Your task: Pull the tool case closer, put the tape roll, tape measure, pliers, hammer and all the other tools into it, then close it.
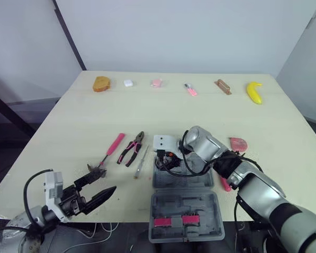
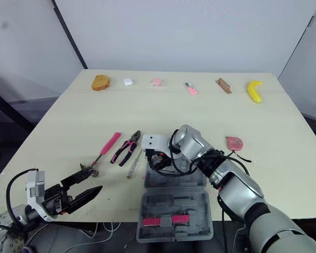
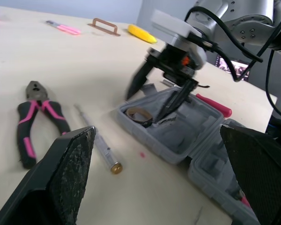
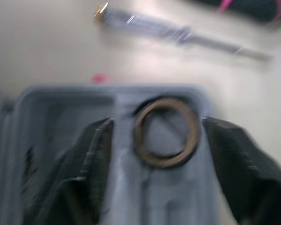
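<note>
The tape roll is in the tool case, under my spread right gripper. The pliers and hammer lie beyond my spread, empty left gripper.

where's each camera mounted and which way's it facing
Left eye view: on the head, facing forward and down over the table; both arms show, right gripper at the tool case.
Right eye view: head's other eye, same scene and arms.
Left wrist view: on the left wrist, facing along its fingers toward pliers, tool case and right gripper.
Right wrist view: on the right wrist, facing down between its fingers at the tape roll.
Shared: both wrist views show the tape roll in the tool case.
</note>
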Available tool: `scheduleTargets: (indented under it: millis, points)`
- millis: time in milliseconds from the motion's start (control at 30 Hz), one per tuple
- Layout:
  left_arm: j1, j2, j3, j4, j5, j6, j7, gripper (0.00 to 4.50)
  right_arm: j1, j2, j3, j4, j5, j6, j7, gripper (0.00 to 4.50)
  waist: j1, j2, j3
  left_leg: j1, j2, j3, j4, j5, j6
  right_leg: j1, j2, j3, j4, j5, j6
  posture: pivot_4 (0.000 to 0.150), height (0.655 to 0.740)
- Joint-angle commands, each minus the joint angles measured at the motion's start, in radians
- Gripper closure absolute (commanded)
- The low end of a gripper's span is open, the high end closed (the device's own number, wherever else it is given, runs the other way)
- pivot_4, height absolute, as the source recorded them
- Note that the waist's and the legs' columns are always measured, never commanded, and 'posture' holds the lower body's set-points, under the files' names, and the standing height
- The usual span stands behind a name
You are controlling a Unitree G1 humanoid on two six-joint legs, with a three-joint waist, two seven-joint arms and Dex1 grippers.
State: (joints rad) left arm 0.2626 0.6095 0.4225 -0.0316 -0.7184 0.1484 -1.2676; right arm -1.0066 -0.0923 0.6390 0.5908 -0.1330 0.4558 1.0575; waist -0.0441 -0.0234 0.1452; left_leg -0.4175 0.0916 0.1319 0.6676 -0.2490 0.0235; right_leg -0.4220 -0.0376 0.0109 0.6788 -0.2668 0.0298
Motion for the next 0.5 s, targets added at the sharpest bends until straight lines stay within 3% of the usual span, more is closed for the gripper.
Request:
scheduleTargets:
  millis: [33,167,267,333,500]
  points:
    - [-0.001,0.0,0.01,-0.051,-0.013,0.009,0.02,0.0,0.03,0.004,-0.096,-0.102,0.065,0.011,0.002,1.49,0.001,0.0,0.0,0.0,0.0,0.0,0.0,0.0,0.0,0.0,0.0,0.0,0.0,0.0,0.0,0.15,0.74]
    - [0.003,-0.009,0.001,-0.091,-0.015,0.025,0.048,0.0,0.122,-0.002,-0.194,-0.188,0.143,-0.022,-0.011,1.49,0.002,0.0,0.0,0.0,0.0,-0.001,0.0,0.0,0.0,0.0,-0.001,0.0,0.0,0.0,0.0,0.15,0.74]
    - [0.002,-0.016,-0.011,-0.123,-0.016,0.041,0.071,0.0,0.187,0.005,-0.223,-0.188,0.149,-0.061,-0.058,2.33,0.002,0.0,0.0,0.0,0.0,0.0,0.0,0.0,0.0,0.0,-0.001,0.0,0.0,0.0,0.0,0.15,0.74]
    - [-0.005,-0.017,-0.019,-0.143,-0.017,0.056,0.086,0.0,0.213,0.012,-0.221,-0.168,0.137,-0.108,-0.08,3.24,0.001,0.0,0.0,0.0,0.0,0.0,0.0,0.0,0.0,0.001,-0.001,0.0,0.0,0.0,0.0,0.15,0.74]
    - [-0.018,-0.01,-0.027,-0.167,-0.024,0.081,0.108,0.0,0.23,0.041,-0.238,-0.105,0.135,-0.168,-0.124,3.24,-0.002,0.0,0.0,0.0,0.0,0.0,0.0,0.0,0.0,0.0,0.001,0.0,0.0,0.0,0.0,0.15,0.74]
